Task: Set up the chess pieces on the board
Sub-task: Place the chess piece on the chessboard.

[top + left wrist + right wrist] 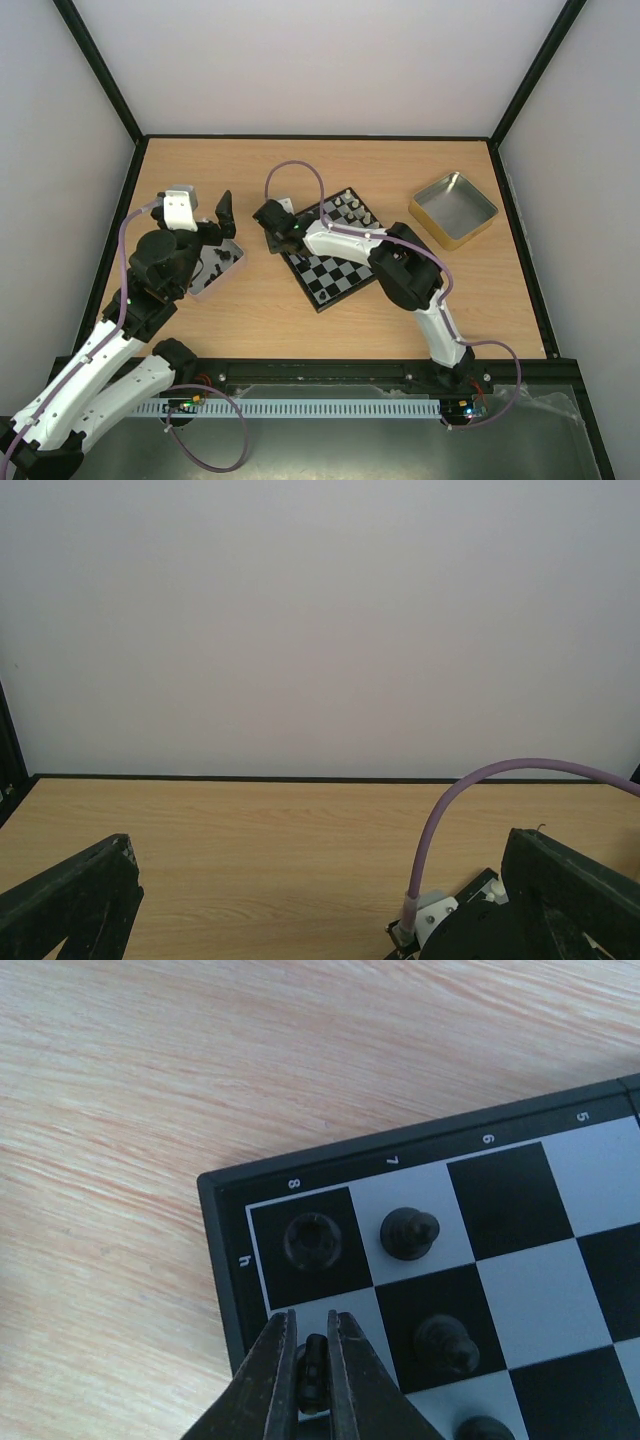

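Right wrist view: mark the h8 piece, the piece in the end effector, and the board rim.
h8 piece (312, 1240): right wrist view, its round top.
held piece (313, 1370): right wrist view, its visible dark body.
board (232, 1250): right wrist view, black rim beside the h.

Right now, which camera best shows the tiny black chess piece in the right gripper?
Right wrist: the tiny black chess piece shows close up, pinched by the right gripper over the black-rimmed board corner. Top external hides it under the gripper; left wrist misses it.

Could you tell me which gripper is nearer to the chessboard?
Right. The right gripper is over a corner of the board, a black piece between its fingers; the left gripper hangs open off it, by a pale plastic bin.
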Motion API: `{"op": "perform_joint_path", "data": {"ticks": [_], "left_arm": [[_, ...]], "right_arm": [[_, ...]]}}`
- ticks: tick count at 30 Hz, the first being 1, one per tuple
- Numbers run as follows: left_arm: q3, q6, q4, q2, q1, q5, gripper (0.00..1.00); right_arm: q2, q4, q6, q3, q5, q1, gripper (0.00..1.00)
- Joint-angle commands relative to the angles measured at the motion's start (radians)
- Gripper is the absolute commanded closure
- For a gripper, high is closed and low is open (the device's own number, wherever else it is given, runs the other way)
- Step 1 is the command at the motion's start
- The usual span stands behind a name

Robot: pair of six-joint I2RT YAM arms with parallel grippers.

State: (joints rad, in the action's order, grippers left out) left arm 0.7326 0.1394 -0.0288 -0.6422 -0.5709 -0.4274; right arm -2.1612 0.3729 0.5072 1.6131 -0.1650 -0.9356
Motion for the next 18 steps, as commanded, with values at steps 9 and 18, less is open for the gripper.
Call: {"op": "perform_joint_path", "data": {"ticks": [9, 18], "left_arm": [[-0.010, 0.005, 0.015, 0.000, 0.005, -0.011, 0.00], [-0.011, 0.005, 0.015, -0.001, 0.004, -0.012, 0.00]], "right_arm": [[-0.035, 0.051, 0.024, 0.040, -0.021, 0.006, 0.87], [-0.011, 0.049, 0.023, 0.030, -0.040, 0.004, 0.83]]}}
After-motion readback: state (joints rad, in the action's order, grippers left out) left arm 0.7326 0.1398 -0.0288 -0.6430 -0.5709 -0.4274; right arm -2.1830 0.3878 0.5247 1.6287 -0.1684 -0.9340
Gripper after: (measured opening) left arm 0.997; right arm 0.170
